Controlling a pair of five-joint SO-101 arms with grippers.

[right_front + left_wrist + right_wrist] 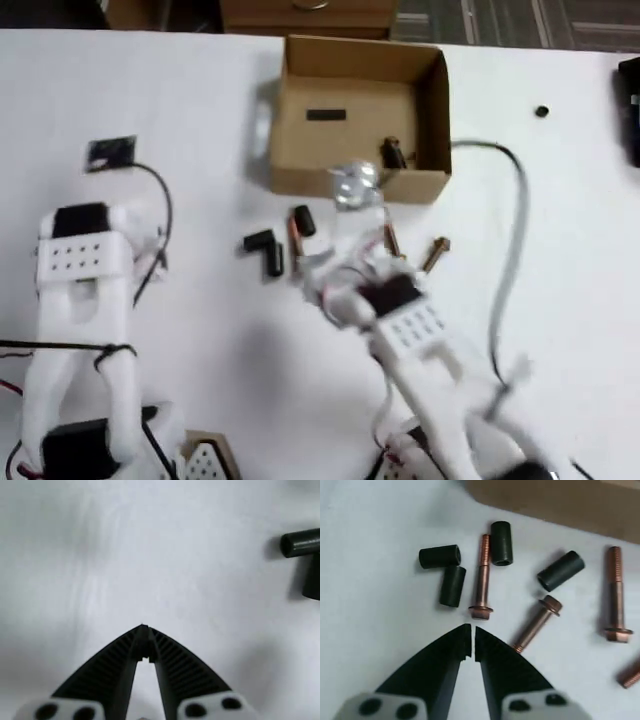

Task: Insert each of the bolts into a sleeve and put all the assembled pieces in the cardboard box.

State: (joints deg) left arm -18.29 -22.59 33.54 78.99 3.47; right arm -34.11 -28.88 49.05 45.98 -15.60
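Several copper bolts lie loose on the white table; one bolt (482, 577) lies just beyond my right gripper (472, 629), and others lie off to the side (535, 625) (616, 595). Black sleeves (452, 585) (501, 542) (561, 570) are scattered among them, none with a bolt in it. My right gripper is shut and holds nothing. In the high view the right arm (400, 320) stands in front of the cardboard box (300, 150), which holds one dark assembled piece (393, 152). My left gripper (143, 628) is shut and empty over bare table, with a sleeve (300, 542) farther off.
The left arm (80, 255) stands at the table's left, next to a black card (112, 152). A small black piece (541, 111) lies at the far right. A cable (515, 230) runs down the right side. Something shiny (352, 185) sits at the box's front wall.
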